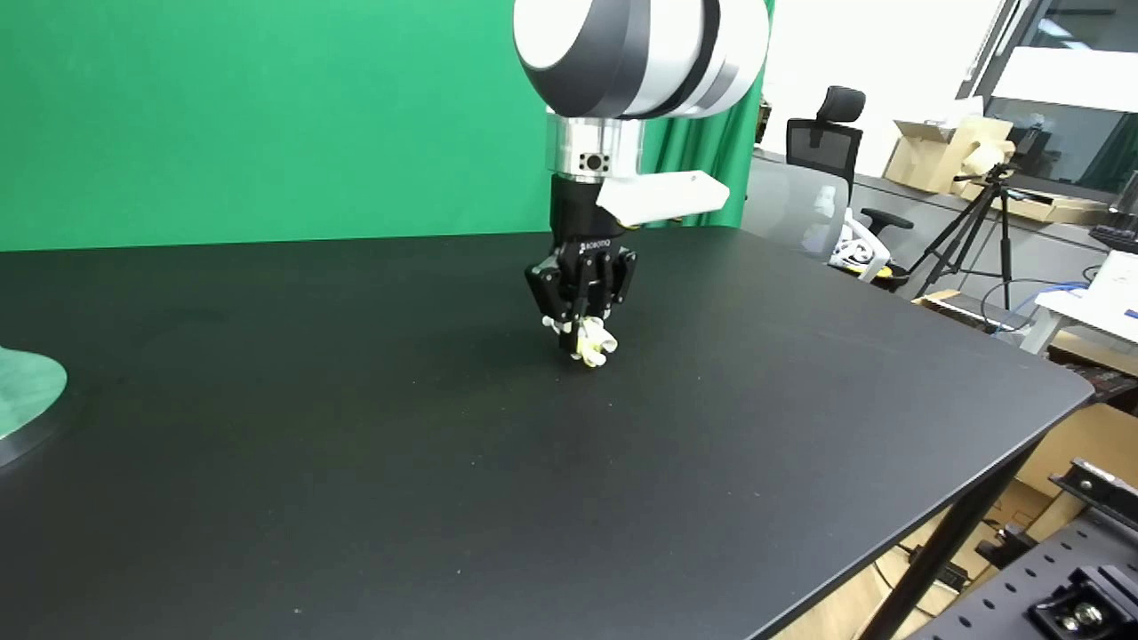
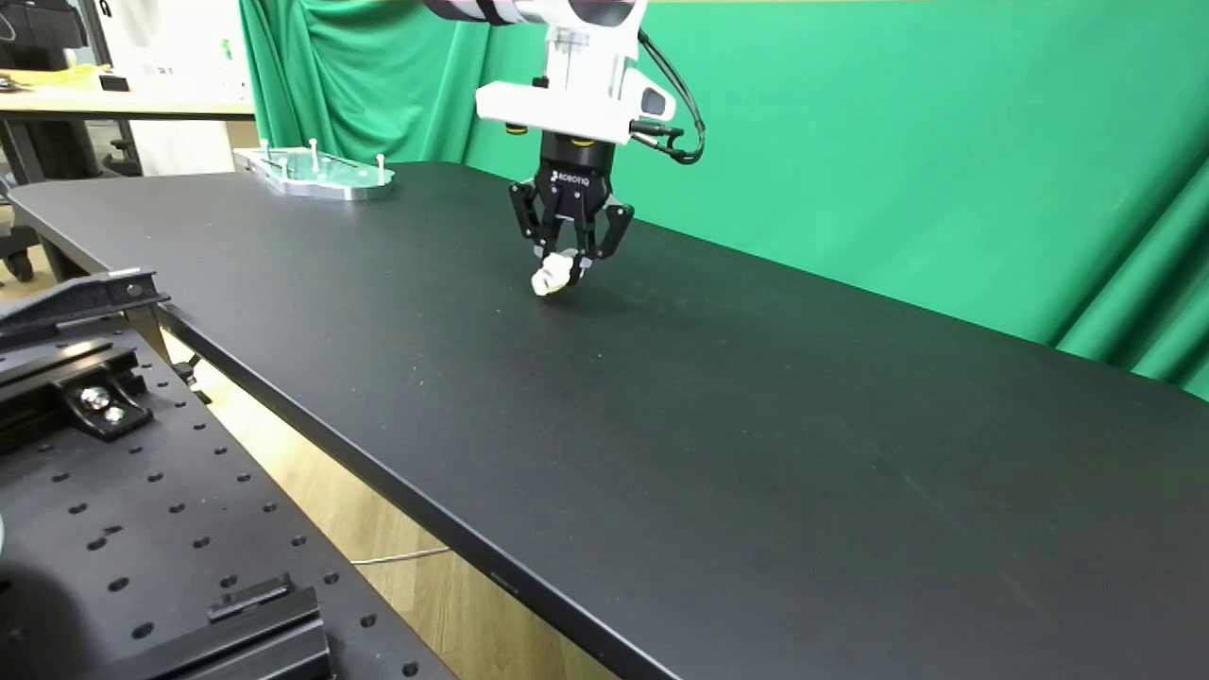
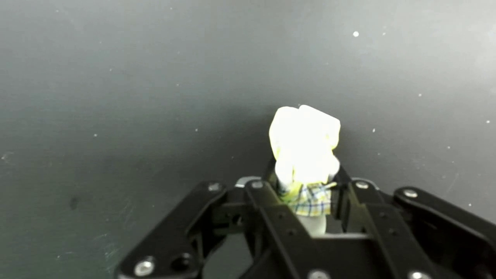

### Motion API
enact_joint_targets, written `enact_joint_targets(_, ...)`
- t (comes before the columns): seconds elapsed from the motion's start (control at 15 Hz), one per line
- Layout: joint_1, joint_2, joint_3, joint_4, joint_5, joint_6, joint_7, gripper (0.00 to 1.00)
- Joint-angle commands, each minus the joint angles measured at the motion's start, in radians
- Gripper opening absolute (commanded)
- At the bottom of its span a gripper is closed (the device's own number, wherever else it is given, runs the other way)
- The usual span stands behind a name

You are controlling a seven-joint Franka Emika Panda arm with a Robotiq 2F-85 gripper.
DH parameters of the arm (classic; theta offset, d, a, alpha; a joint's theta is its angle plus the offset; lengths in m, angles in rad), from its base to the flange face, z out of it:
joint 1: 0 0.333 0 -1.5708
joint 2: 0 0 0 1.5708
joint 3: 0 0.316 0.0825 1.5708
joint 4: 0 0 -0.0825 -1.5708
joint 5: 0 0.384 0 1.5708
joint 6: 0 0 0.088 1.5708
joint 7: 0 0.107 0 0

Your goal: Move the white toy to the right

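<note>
The white toy (image 1: 596,340) is a small cream-white figure. In the wrist view the toy (image 3: 304,143) is overexposed at the far part and wears a yellow and blue checked cloth at the near part. My gripper (image 3: 306,170) has its fingers drawn in, one on each side of the toy, and looks shut on it. In both exterior views the toy sticks out from between the fingertips, also here on the toy (image 2: 553,274) below the gripper (image 2: 564,267). The fingers hide part of its middle. It is at or just above the black table; I cannot tell which.
The black table (image 1: 373,498) spreads around the gripper, with a green wall and curtain behind. A pale green round disc (image 1: 27,387) stands at the left edge. A shiny plate with small posts (image 2: 316,175) sits at the table's far end. A perforated black bench (image 2: 189,482) adjoins.
</note>
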Motion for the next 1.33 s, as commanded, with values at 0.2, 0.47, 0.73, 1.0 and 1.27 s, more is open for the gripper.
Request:
enact_joint_targets(0.2,-0.012,-0.089,-0.077,-0.054,-0.035,0.039,0.053,0.08)
enact_joint_targets(0.47,-0.046,-0.112,-0.134,-0.088,-0.046,0.043,0.058,0.08)
enact_joint_targets(0.73,-0.12,-0.106,-0.153,-0.103,-0.01,0.028,0.006,0.08)
enact_joint_targets(1.0,-0.18,-0.088,-0.154,-0.088,-0.009,0.018,-0.037,0.08)
enact_joint_targets(1.27,-0.237,-0.068,-0.122,-0.054,0.002,-0.033,-0.177,0.08)
